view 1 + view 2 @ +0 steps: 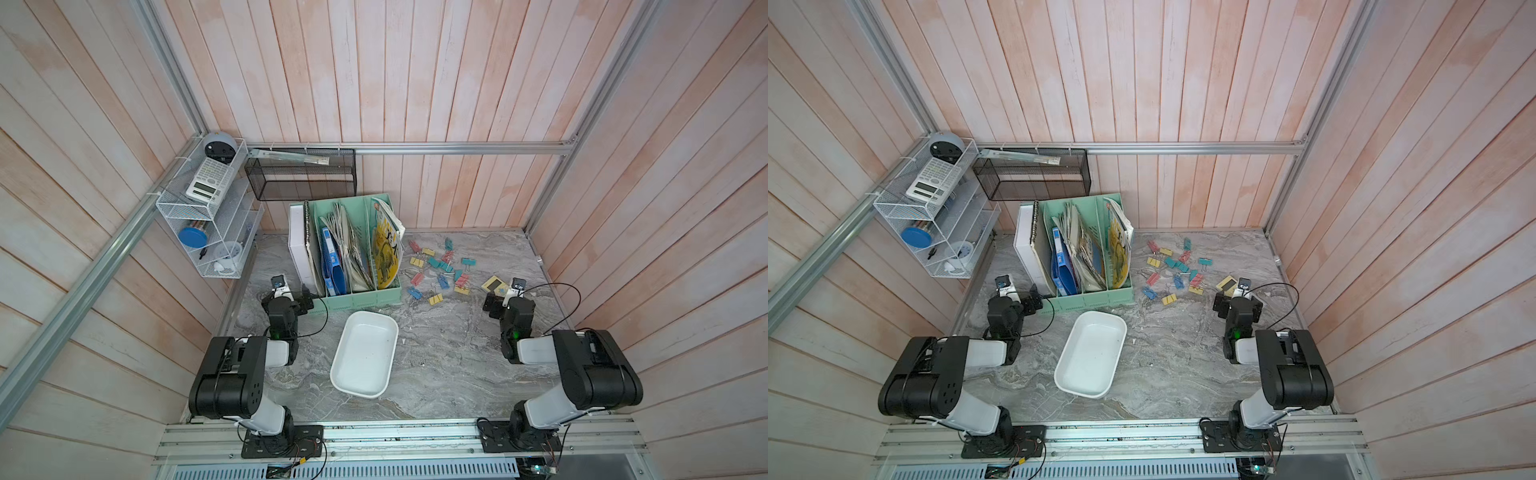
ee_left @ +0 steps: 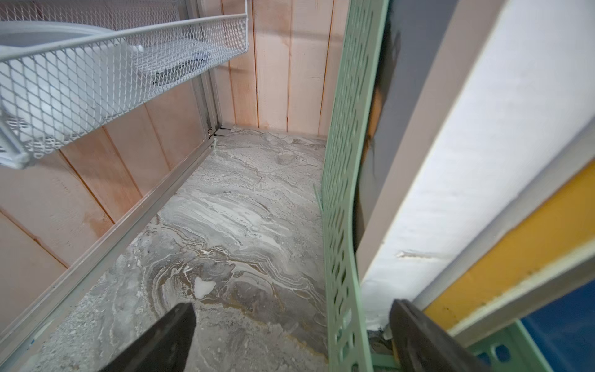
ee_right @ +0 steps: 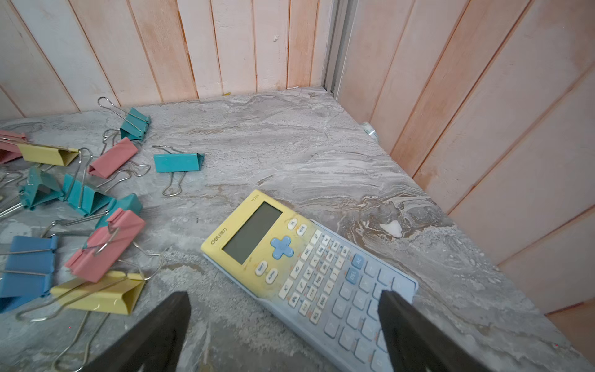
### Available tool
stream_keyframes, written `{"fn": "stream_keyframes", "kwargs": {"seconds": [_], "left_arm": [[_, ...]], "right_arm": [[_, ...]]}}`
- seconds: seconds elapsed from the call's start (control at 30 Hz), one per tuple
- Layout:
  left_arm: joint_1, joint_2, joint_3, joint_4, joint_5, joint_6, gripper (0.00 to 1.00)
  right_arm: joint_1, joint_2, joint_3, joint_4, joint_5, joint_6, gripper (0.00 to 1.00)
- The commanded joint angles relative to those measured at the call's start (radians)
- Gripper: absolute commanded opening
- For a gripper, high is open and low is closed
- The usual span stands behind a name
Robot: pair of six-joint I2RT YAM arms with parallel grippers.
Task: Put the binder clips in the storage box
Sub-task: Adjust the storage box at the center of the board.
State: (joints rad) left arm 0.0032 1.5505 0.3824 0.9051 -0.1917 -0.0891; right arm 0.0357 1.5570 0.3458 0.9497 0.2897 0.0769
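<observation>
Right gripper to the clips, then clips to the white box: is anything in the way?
Nothing visible. The open right gripper hangs over the calculator, which lies beside the binder clips, not in front of them. From the clips to the storage box only bare table shows; the file holder sits off to the side.

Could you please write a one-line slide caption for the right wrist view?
Open right gripper near the yellow-and-blue calculator, pastel binder clips scattered alongside on the table.
</observation>
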Motion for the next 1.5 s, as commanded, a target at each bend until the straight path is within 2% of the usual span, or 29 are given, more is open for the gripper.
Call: {"fn": "stream_keyframes", "kwargs": {"seconds": [0.0,0.67,0.73,0.8,0.9,0.97,1.07,1.17,1.27,1.33,1.4,1.47], "left_arm": [[-0.003,0.008,-0.001,0.009,-0.015,0.012,1.0],[-0.003,0.007,-0.005,0.013,-0.02,0.011,1.0],[-0.005,-0.005,-0.052,0.096,-0.053,0.007,1.0],[-0.011,-0.077,-0.131,0.188,-0.129,-0.015,1.0],[-0.031,-0.301,-0.19,0.11,-0.215,-0.024,1.0],[-0.054,-0.503,-0.177,-0.068,-0.243,-0.098,1.0],[-0.115,-0.774,-0.09,-0.46,-0.256,-0.278,1.0],[-0.212,-0.903,-0.024,-0.653,-0.268,-0.476,1.0],[-0.332,-0.871,0.059,-0.774,-0.193,-0.545,1.0],[-0.414,-0.797,0.128,-0.855,-0.139,-0.534,1.0],[-0.499,-0.707,0.201,-0.939,-0.098,-0.47,1.0],[-0.591,-0.617,0.276,-1.032,-0.137,-0.37,1.0]], "right_arm": [[-0.002,-0.002,0.004,0.017,-0.006,0.002,0.98],[-0.002,-0.003,0.005,0.023,-0.006,0.003,0.98],[0.001,-0.083,0.009,-0.045,-0.014,-0.005,0.98],[0.021,-0.247,0.033,-0.219,0.003,-0.023,0.98],[0.023,-0.504,0.086,-0.454,-0.018,0.133,0.98],[0.025,-0.64,0.149,-0.631,-0.12,0.222,0.98],[0.059,-0.74,0.235,-0.843,-0.214,0.398,0.97],[0.183,-0.743,0.324,-1.036,-0.259,0.499,0.95],[0.423,-0.687,0.384,-1.176,-0.214,0.534,0.94],[0.634,-0.615,0.413,-1.247,-0.115,0.563,0.94],[0.82,-0.53,0.438,-1.302,-0.022,0.596,0.94],[0.977,-0.427,0.471,-1.353,0.051,0.651,0.94]]}}
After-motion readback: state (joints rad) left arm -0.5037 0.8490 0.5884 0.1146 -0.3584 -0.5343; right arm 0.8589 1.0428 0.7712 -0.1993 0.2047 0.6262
